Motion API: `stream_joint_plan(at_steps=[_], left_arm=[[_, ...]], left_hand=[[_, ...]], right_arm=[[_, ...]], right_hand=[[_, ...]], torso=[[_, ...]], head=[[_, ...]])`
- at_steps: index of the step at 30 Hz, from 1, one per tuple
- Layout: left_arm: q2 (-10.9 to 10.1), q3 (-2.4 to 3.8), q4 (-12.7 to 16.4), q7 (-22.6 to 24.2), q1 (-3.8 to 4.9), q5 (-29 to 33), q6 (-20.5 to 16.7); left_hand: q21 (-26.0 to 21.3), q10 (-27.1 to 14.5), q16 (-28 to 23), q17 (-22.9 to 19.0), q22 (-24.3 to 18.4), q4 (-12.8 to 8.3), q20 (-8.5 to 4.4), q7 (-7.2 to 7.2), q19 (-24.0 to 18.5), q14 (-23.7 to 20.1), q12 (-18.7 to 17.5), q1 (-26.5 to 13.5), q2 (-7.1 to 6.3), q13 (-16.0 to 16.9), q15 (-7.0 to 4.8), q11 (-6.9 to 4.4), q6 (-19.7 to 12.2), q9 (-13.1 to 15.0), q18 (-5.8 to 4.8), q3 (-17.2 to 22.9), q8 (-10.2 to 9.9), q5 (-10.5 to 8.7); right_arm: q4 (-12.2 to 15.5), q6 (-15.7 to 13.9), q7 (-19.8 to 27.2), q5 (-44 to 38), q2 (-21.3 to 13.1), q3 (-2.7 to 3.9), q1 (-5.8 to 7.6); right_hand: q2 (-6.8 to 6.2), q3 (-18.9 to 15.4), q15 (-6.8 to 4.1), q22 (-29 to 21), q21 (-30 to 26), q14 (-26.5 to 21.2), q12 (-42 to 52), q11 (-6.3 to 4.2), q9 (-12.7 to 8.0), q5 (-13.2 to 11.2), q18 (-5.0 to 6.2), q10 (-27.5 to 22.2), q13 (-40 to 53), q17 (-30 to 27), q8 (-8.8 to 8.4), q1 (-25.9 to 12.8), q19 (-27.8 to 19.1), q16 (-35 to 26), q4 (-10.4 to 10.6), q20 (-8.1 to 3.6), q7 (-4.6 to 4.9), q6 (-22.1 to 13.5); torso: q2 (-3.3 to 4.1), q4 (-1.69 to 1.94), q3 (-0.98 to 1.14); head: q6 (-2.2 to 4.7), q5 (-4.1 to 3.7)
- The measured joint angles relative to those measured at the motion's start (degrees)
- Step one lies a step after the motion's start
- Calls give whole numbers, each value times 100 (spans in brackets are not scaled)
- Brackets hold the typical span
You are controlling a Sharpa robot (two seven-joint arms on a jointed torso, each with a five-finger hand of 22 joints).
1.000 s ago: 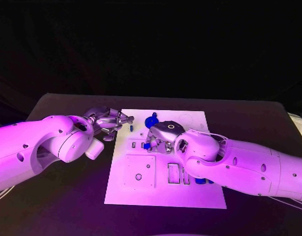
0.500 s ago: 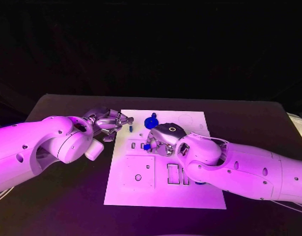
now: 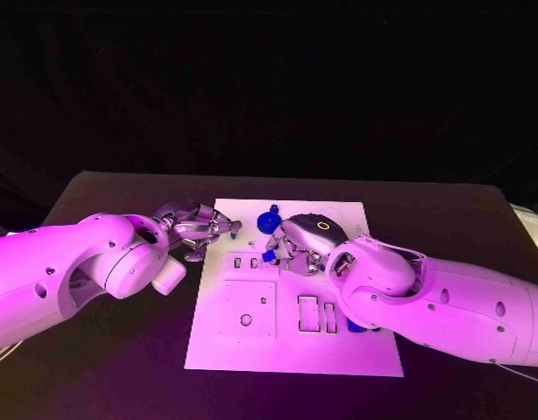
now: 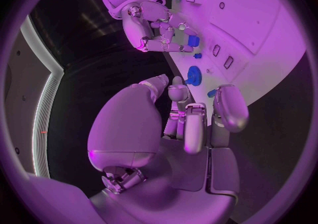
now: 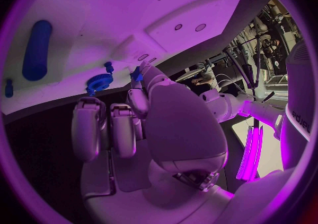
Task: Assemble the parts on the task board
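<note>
The white task board [image 3: 250, 341] lies in the middle of the black table. My right hand [image 3: 296, 245] hovers over its upper middle and pinches a small blue part [image 3: 271, 255] at its fingertips; the same part [image 4: 193, 40] shows in the left wrist view. A blue gear [image 3: 269, 216] sits on the board just beyond that hand. My left hand [image 3: 199, 229] hovers over the board's left edge, fingers apart and holding nothing. A small blue peg [image 4: 211, 93] stands just past its fingertips.
A long blue cylinder [image 5: 36, 49] lies on the board [image 5: 99, 11], with a small blue peg [image 5: 108, 66] near the gear [image 5: 99, 80]. Rectangular slots [image 3: 309, 311] and round holes mark the board's near half. Another blue part [image 3: 357, 325] sits beside my right forearm.
My right hand has moved a little farther up the board with the small blue part. The left hand has stayed at the board's left edge.
</note>
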Motion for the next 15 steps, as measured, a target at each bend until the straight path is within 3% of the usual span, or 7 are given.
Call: stream_joint_plan(at_steps=[15], left_arm=[[231,-4,-38,-482,-96,-768,164]], left_hand=[[194,95,95,-1,282,27,-22,-20,144,0,67,36,-121,-6,0,-30,101,-124,1,-374,0,0]], right_arm=[[312,-123,14,187,-243,46,29]], right_hand=[[-39,18,-10,7,2,-10,-38,-34,2,-1,0,66,-38,-1,1,-38,0,22,12,0,-38,38]], torso=[[10,8,0]], head=[[19,42]])
